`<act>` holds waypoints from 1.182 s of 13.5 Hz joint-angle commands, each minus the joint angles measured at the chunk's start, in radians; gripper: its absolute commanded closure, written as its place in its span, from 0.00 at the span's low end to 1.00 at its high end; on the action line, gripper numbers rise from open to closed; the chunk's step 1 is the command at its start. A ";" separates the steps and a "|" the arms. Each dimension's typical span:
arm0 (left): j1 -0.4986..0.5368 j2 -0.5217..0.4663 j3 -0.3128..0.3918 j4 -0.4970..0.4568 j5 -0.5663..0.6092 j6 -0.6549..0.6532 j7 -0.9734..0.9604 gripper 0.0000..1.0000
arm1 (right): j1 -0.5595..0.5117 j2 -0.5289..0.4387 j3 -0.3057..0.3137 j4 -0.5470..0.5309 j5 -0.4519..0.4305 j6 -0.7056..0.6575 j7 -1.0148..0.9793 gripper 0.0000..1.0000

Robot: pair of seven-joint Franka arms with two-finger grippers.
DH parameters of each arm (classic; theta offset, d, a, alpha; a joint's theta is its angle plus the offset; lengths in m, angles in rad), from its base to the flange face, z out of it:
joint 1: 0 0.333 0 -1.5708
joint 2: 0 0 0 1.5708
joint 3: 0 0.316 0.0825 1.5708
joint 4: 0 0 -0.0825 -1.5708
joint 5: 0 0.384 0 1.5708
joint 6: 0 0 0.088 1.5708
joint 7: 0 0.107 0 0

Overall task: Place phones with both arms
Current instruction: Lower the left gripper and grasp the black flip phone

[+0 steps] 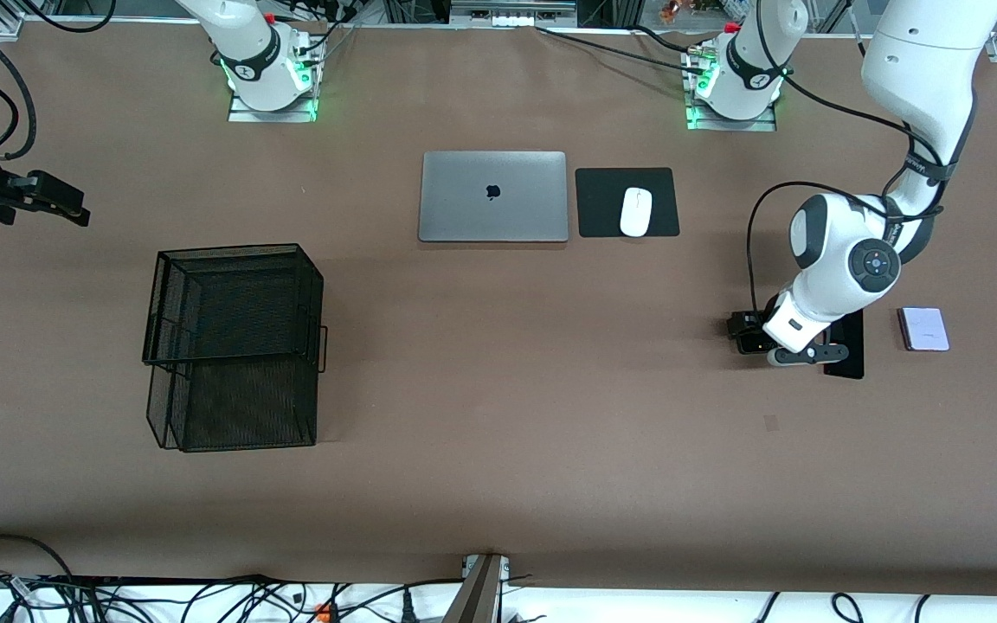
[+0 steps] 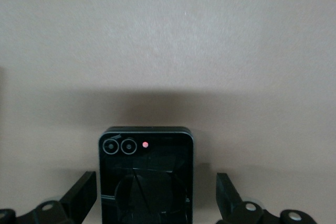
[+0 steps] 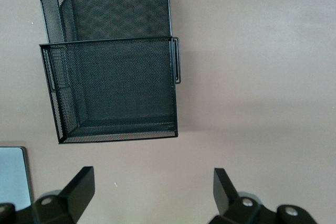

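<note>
A small squarish black phone (image 2: 146,177) lies flat on the brown table, camera rings up. My left gripper (image 2: 155,198) hangs low over it, open, one finger (image 2: 81,195) on each side and clear of its edges. In the front view that gripper (image 1: 754,333) sits toward the left arm's end of the table, and its wrist partly covers a long slim black phone (image 1: 849,350). A pale lavender phone (image 1: 924,329) lies beside that one, nearer the table's end. My right gripper (image 1: 66,206) waits raised at the right arm's end of the table, open (image 3: 152,192) and holding nothing.
A black wire-mesh two-tier tray (image 1: 234,346) stands toward the right arm's end and also shows in the right wrist view (image 3: 115,77). A closed silver laptop (image 1: 492,196) and a white mouse (image 1: 635,211) on a black pad (image 1: 602,203) lie near the arms' bases.
</note>
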 commanded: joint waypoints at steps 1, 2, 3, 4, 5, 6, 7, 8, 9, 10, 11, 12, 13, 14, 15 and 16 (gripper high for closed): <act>0.003 0.020 -0.004 -0.002 -0.013 0.010 0.011 0.00 | -0.013 -0.009 0.009 -0.001 0.004 0.000 -0.009 0.00; 0.001 0.020 -0.003 -0.002 -0.010 0.010 0.014 0.00 | -0.013 -0.009 0.009 -0.001 0.004 0.002 -0.009 0.00; 0.003 0.020 -0.003 -0.002 -0.010 0.010 0.025 0.00 | -0.013 -0.009 0.009 -0.001 0.004 0.002 -0.009 0.00; 0.003 0.023 -0.003 -0.002 -0.010 0.010 0.027 0.00 | -0.013 -0.009 0.009 -0.001 0.004 0.000 -0.009 0.00; 0.003 0.028 -0.003 -0.002 -0.010 0.010 0.027 0.00 | -0.013 -0.009 0.009 -0.001 0.004 0.000 -0.009 0.00; 0.003 0.028 -0.003 -0.001 -0.010 0.010 0.028 0.00 | -0.013 -0.009 0.009 -0.001 0.004 0.002 -0.009 0.00; 0.003 0.028 -0.001 -0.001 -0.008 0.010 0.028 0.00 | -0.013 -0.009 0.009 -0.001 0.004 0.002 -0.009 0.00; 0.003 0.028 0.000 -0.001 0.001 0.010 0.030 0.00 | -0.013 -0.009 0.009 -0.001 0.004 0.002 -0.009 0.00; 0.004 0.028 -0.001 0.001 0.027 0.010 0.030 0.00 | -0.013 -0.009 0.009 -0.001 0.004 0.000 -0.009 0.00; 0.006 0.029 -0.001 0.001 0.036 0.010 0.030 0.00 | -0.013 -0.007 0.009 -0.001 0.004 0.002 -0.009 0.00; 0.006 0.029 -0.001 0.001 0.036 0.009 0.030 0.00 | -0.013 -0.009 0.009 -0.001 0.004 0.002 -0.009 0.00; 0.006 0.028 -0.001 0.001 0.036 0.009 0.030 0.00 | -0.013 -0.007 0.009 -0.001 0.004 0.002 -0.009 0.00; 0.006 0.028 0.000 0.001 0.036 0.009 0.030 0.00 | -0.013 -0.009 0.009 -0.001 0.004 0.002 -0.009 0.00; 0.006 0.028 0.000 0.002 0.038 0.009 0.030 0.00 | -0.013 -0.007 0.009 -0.001 0.004 0.000 -0.009 0.00; 0.006 0.028 0.000 0.004 0.038 0.009 0.028 0.00 | -0.013 -0.007 0.009 -0.001 0.004 0.002 -0.009 0.00; 0.006 0.028 0.002 0.005 0.038 0.009 0.028 0.00 | -0.013 -0.007 0.009 -0.001 0.004 0.002 -0.009 0.00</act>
